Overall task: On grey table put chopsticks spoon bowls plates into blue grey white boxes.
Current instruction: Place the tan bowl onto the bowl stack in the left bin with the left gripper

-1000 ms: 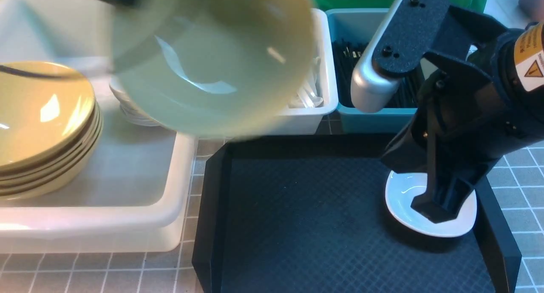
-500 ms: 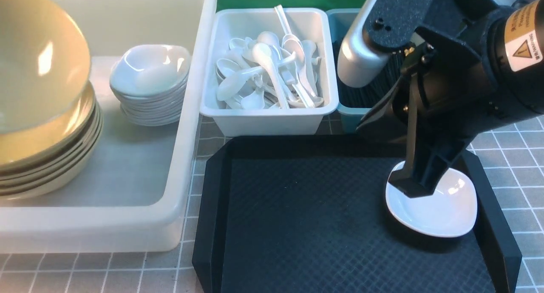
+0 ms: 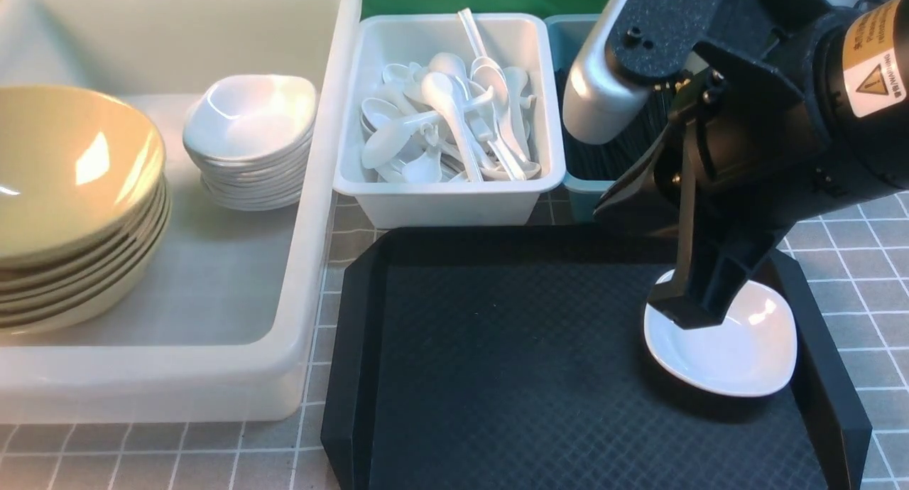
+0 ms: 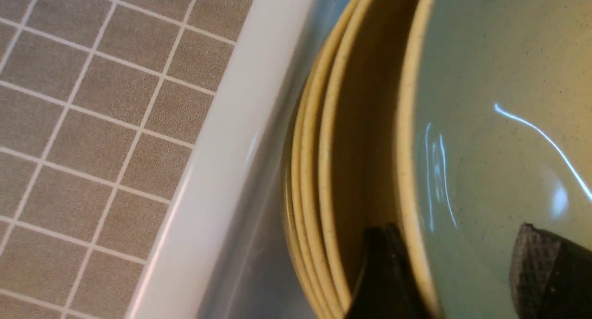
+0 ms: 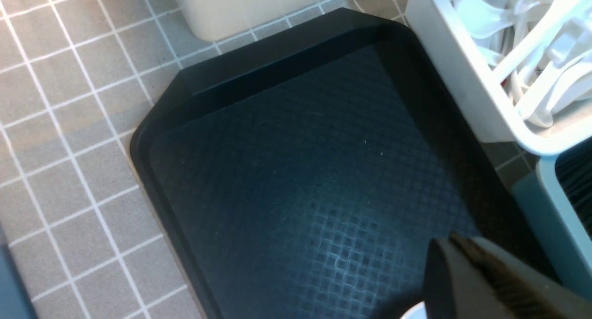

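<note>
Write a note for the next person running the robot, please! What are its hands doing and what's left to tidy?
Left gripper: open, fingers straddling the top bowl, which sits on the stack in the white tub.
Right gripper: shut, tips high above the white plate on the black tray; grip unclear.
Done: plate stack in the tub, spoons in the white bin, chopsticks in the blue bin.
Left: that last plate goes onto the plate stack.

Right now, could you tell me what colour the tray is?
Black, diamond-textured tray; best seen in the front view.
</note>
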Tool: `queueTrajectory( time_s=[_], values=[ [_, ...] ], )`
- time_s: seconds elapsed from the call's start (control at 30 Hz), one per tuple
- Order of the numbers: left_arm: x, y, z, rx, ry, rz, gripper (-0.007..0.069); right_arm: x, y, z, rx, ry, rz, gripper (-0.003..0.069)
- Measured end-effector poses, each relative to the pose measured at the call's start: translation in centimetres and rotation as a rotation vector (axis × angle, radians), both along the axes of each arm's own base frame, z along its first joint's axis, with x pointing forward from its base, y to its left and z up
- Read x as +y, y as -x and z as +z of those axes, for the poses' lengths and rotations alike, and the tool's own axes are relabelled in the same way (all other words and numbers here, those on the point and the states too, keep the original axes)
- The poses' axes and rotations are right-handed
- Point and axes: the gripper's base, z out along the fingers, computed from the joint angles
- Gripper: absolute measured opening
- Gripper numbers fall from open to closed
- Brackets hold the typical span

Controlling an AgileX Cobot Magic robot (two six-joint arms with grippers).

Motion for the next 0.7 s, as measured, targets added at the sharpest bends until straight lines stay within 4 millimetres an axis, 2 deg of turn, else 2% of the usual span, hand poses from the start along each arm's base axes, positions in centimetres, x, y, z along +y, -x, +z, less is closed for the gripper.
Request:
queueTrajectory(
  time_s=[0.03, 0.1, 0.17, 0.2, 0.23, 0.37, 0.43, 0.5, 0.57, 0.6, 0.63, 0.67, 0.7],
  values=[
    [0.0, 0.0, 0.0, 0.002, -0.005, -0.001, 0.0391, 0.0, 0.0, 0.0, 0.0, 0.0, 0.0, 0.0034],
    [0.0, 0.5, 1.0, 0.013, -0.034, 0.035, 0.0507, 0.0, 0.0, 0.0, 0.0, 0.0, 0.001, 0.0034],
    [0.1, 0.9, 2.6, -0.007, -0.071, 0.061, 0.0573, 0.0, 0.0, 0.0, 0.0, 0.0, 0.001, 0.0034],
    [0.0, 1.0, 3.2, -0.016, -0.074, 0.066, 0.0594, 0.0, 0.0, 0.0, 0.0, 0.0, 0.001, 0.0034],
    [-0.2, 1.3, 4.6, -0.045, -0.086, 0.074, 0.0615, 0.0, 0.0, 0.0, 0.0, 0.0, 0.001, 0.0034],
    [-2.0, 2.3, 9.7, -0.142, -0.054, 0.074, 0.0622, 0.0, 0.0, 0.0, -0.001, 0.001, 0.0, 0.0034],
    [-4.6, 2.3, 12.0, -0.192, -0.023, -0.002, 0.0609, 0.0, 0.0, 0.0, -0.002, 0.0, -0.007, 0.0034],
    [-8.9, 1.7, 13.6, -0.224, 0.017, -0.167, 0.0585, -0.2, -0.2, 0.0, 0.001, -0.006, -0.05, 0.0034],
    [-13.0, 1.1, 13.7, -0.216, 0.046, -0.333, 0.0566, -0.5, -0.3, 0.0, 0.005, 0.005, -0.108, 0.0034],
    [-13.5, 1.1, 13.7, -0.21, 0.049, -0.354, 0.0564, -0.6, -0.3, 0.0, 0.009, 0.003, -0.113, 0.0034],
    [-17.2, 0.6, 13.2, -0.173, 0.069, -0.499, 0.0555, -1.2, -0.2, -0.1, 0.024, 0.037, -0.159, 0.0034],
    [-18.2, 0.5, 13.0, -0.161, 0.073, -0.533, 0.0554, -1.3, -0.1, -0.1, 0.034, 0.044, -0.169, 0.0034],
    [-21.4, 0.1, 12.0, -0.114, 0.074, -0.636, 0.055, -2.1, 0.3, -0.2, 0.048, 0.07, -0.207, 0.0034]
  ],
)
